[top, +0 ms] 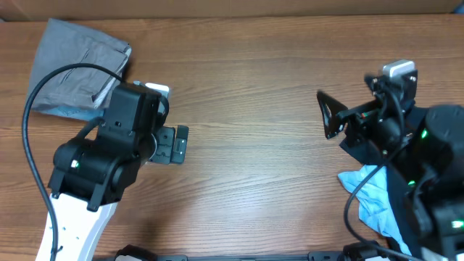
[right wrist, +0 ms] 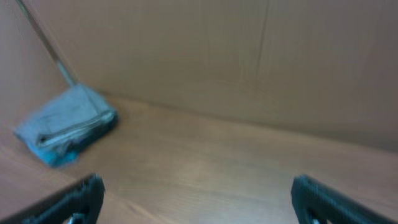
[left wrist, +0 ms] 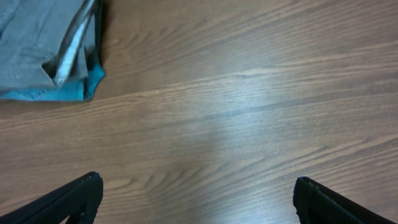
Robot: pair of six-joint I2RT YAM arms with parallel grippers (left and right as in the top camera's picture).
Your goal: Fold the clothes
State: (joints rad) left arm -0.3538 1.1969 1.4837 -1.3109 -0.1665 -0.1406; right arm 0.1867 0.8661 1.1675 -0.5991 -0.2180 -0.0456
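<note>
1. I've got the grey shorts (top: pixel 76 65) at the far-left corner of the table (top: pixel 254 87). They're folded into a compact rectangle and lie on top of a blue layer (left wrist: pixel 71 92) that peeks out underneath.
2. The left gripper (top: pixel 174 143) hangs just beside that stack, over bare wood. Its fingers (left wrist: pixel 74 199) are spread wide, with nothing but tabletop between them.
3. The right gripper (top: pixel 330 116) is well apart on the other side, lifted and pointing across the table. Its jaws are also wide and empty. Its own camera shows the folded stack, blurred, at the far side.
4. My read is that the shorts are done and parked, so I'm between garments.
5. A crumpled light-blue garment (top: pixel 370 192) sits close in by the right arm's base, partly hidden under the arm. I'd take that as the next piece.
6. The next move calls for bringing the right gripper back and down onto a free edge of that heap, pinching it, and dragging it into the open middle.
7. The left gripper should then come across to take the opposite edge so the cloth spreads flat before any fold.
</note>
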